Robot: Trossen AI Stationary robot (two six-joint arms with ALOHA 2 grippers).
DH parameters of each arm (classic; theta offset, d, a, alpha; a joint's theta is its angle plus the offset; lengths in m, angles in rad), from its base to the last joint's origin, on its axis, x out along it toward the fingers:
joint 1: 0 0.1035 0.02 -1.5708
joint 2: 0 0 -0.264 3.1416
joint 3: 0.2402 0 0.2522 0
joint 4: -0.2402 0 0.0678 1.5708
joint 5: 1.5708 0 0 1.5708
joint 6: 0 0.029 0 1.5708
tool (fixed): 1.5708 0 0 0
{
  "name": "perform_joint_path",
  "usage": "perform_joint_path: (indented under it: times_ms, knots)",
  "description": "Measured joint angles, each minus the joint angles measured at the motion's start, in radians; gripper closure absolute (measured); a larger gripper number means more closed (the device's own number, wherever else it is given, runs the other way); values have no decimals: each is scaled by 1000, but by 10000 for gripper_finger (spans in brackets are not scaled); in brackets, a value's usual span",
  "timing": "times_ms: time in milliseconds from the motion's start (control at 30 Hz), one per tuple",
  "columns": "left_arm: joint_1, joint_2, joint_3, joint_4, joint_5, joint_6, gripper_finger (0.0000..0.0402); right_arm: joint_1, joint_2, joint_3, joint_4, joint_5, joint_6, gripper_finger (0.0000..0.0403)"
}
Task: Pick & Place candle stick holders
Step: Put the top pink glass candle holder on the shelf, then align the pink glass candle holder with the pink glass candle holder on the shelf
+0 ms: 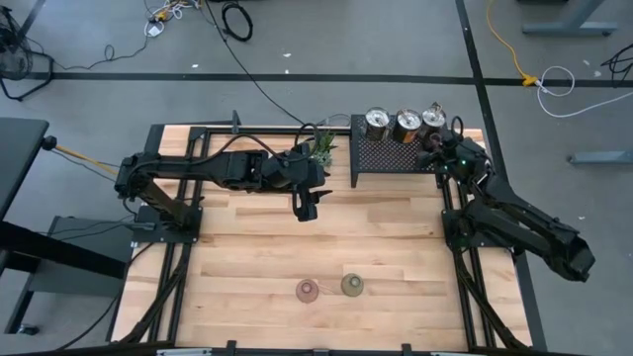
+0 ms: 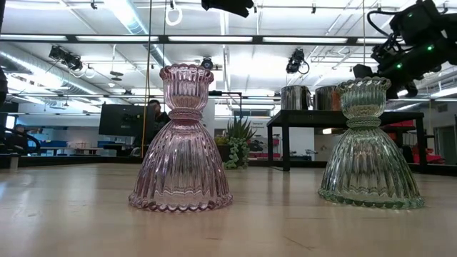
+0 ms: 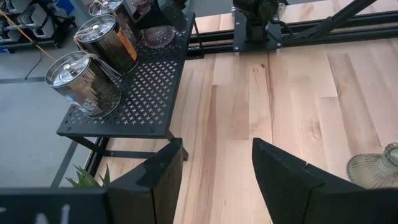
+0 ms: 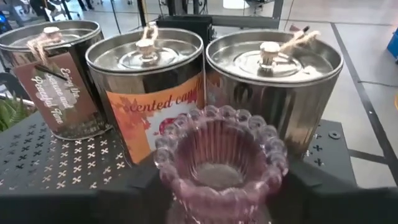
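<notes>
Placing stage: right gripper (image 1: 435, 144) sits over the near-right corner of the black mesh rack (image 1: 381, 158), opening around a pink glass holder (image 4: 219, 165); holder looks at or just above the rack surface, contact not clear.
Right gripper state: part open and opening, fingers releasing the pink holder's sides.
Left gripper (image 1: 306, 206): hovering mid-table above the wood, jaws wide apart, holding nothing.
Rack contents: three silver metallic tins (image 1: 406, 125) in a row along the far edge, wicks and labels visible in the right wrist view; pink holder just in front of them.
Left on table: second pink holder (image 1: 309, 290) and olive-green holder (image 1: 352, 285), side by side near the front edge, both upright, not touching, well apart from the rack.
Other: small potted plant (image 1: 321, 148) beside the rack's left end, under the left arm.
Table: wooden top (image 1: 247, 257).
Progress guess: silver ones already on rack, one glass holder about placed, two glass holders left; roughly two-thirds done.
Next, judged: right finishes opening and lifts clear; one of the arms goes for the front pair.
Risk: glass holder close to the tins, could nudge one on release.
</notes>
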Motion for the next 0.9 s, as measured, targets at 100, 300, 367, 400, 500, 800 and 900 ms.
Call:
perform_joint_path:
  times_ms: [100, 300, 367, 400, 500, 800, 900]
  knots:
    - [0, 0, 0, 0, 0, 0, 207, 0, 0, 0, -17, 0, 4, 152]
    - [0, 0, 0, 0, 0, -1, 207, 0, -34, 0, -17, 0, 11, 125]
    - [0, 0, 0, 0, 0, 0, 207, 0, -60, 0, -17, 1, 11, 127]
    - [0, 0, 0, 0, 0, -1, 207, 0, -73, 0, -21, 0, 12, 129]
    - [0, 0, 0, 0, 0, -1, 207, 1, -116, 0, -36, -10, 13, 135]
    - [0, 1, 0, 0, 3, -1, 207, 26, -226, 55, -113, -79, 14, 142]
    - [-2, 1, 0, 0, 59, -9, 207, 50, -246, 125, -183, -87, 18, 142]
